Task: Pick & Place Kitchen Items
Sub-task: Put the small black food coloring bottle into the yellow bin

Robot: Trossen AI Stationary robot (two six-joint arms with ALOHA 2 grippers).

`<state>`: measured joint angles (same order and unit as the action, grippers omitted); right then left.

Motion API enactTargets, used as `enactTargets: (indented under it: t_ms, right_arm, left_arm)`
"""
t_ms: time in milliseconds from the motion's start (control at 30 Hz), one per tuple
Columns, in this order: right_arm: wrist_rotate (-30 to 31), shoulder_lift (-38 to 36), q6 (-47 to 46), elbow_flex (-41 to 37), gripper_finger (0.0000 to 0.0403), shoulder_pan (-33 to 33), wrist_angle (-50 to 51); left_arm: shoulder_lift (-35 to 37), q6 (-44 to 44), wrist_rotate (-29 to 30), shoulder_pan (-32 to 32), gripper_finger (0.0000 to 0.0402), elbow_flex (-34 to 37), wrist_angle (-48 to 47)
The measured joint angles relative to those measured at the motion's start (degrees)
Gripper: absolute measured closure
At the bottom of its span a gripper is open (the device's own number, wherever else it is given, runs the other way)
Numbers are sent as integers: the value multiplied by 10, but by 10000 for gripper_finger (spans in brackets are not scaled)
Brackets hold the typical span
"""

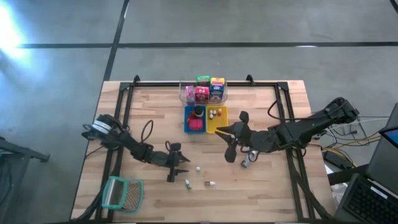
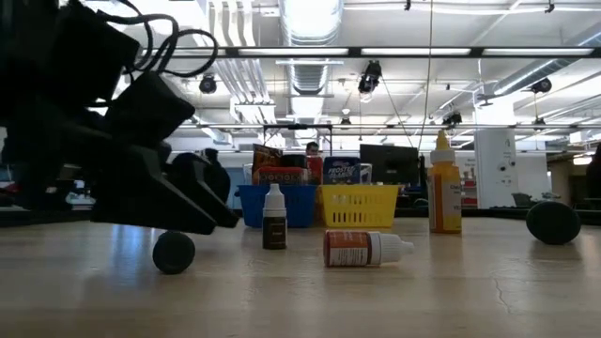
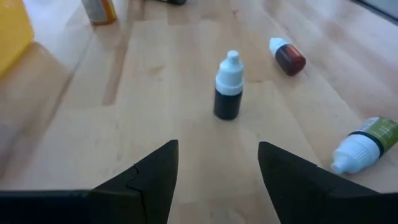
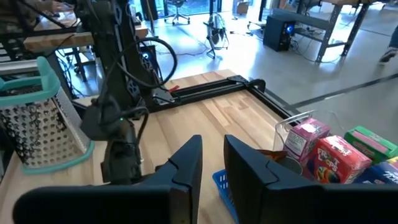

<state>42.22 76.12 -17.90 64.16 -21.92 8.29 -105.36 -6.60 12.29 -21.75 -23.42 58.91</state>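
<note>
My left gripper (image 1: 182,164) hovers low over the table's near middle, open and empty. Its fingers (image 3: 155,168) point at a small dark bottle with a white cap (image 3: 228,87) standing upright a short way ahead (image 1: 198,168). A red-brown bottle (image 3: 287,56) and a green-labelled bottle (image 3: 367,146) lie on their sides nearby. My right gripper (image 1: 231,134) hangs near the yellow tray, its fingers (image 4: 186,165) slightly apart with nothing between them. A small grey bottle (image 1: 247,163) lies under the right arm. Pink, green and blue packets (image 1: 203,92) stand in the clear tub.
The blue tray (image 1: 188,119) holds a pink item and a dark jar; the yellow tray (image 1: 222,122) holds small bottles. A teal-rimmed mesh basket (image 1: 122,193) sits at the near left corner. An orange bottle (image 2: 445,192) stands on the table. Bare wood lies along the near edge.
</note>
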Motion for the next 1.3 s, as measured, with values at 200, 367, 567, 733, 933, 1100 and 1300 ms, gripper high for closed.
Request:
enactTargets:
  t_ms: [200,367,567,733,933,1100,1300]
  right_arm:
    - [0,0,-1,0,338,2,6]
    - [0,0,-1,0,321,8,9]
    - [0,0,-1,0,307,8,10]
    - [13,0,-1,0,309,10,9]
    - [13,0,-1,0,329,10,9]
    - [13,0,-1,0,339,12,9]
    - [13,0,-1,0,326,12,9]
  left_arm:
    - [-17,-24,-3,1,174,0,13]
    - [-17,-11,-5,-1,174,0,13]
    - [-17,-8,-10,0,174,-1,11]
    - [-17,-8,-10,0,174,-1,11]
    - [-17,-8,-10,0,174,-1,11]
    - [-17,-10,-10,0,174,-1,11]
    - [-17,-18,-9,0,174,-1,10]
